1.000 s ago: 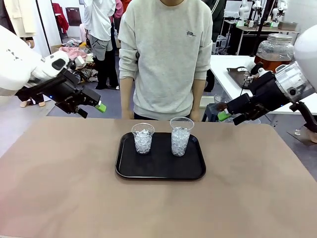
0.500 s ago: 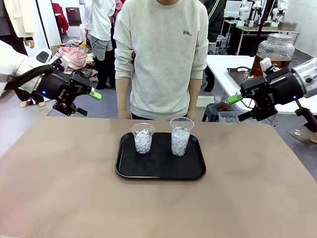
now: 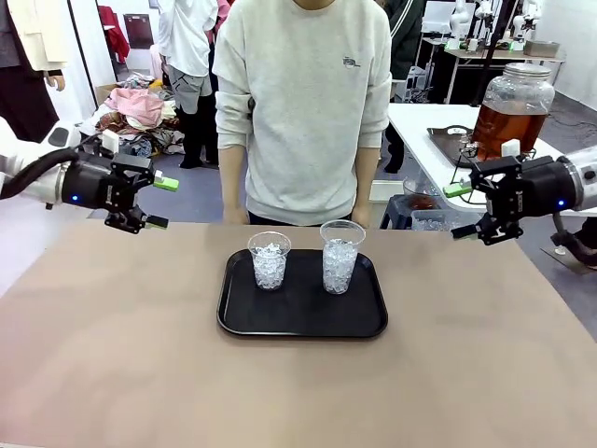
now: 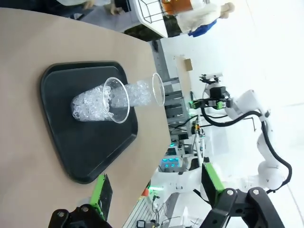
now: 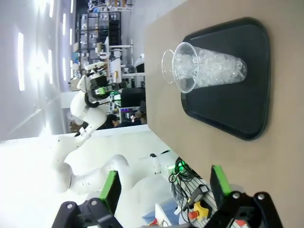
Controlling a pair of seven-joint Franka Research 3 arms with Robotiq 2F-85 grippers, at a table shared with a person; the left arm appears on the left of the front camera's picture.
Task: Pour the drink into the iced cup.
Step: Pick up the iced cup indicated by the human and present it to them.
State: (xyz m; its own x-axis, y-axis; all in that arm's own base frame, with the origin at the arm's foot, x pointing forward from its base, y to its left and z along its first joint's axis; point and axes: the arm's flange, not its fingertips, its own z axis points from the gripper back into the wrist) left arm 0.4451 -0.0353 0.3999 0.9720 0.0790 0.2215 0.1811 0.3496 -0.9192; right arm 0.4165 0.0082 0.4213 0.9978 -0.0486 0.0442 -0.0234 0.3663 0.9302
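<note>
Two iced cups (image 3: pixel 269 259) (image 3: pixel 340 255), one tray (image 3: pixel 301 322)

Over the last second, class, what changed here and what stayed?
The left gripper drew back leftward and the right gripper rightward. Both levelled out, open and holding nothing. The shorter iced cup, the taller iced cup and the black tray stayed put.

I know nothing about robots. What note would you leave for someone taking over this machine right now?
Left gripper: open, empty, near the far left edge of the brown table.
Right gripper: open, empty, near its far right edge.
Two clear plastic cups of ice, shorter and taller, stand on the black tray mid-table.
The amber-brown drink is in a big glass jar on the white side table beyond the right gripper.
Nothing poured yet; fetching the drink and pouring remain.
</note>
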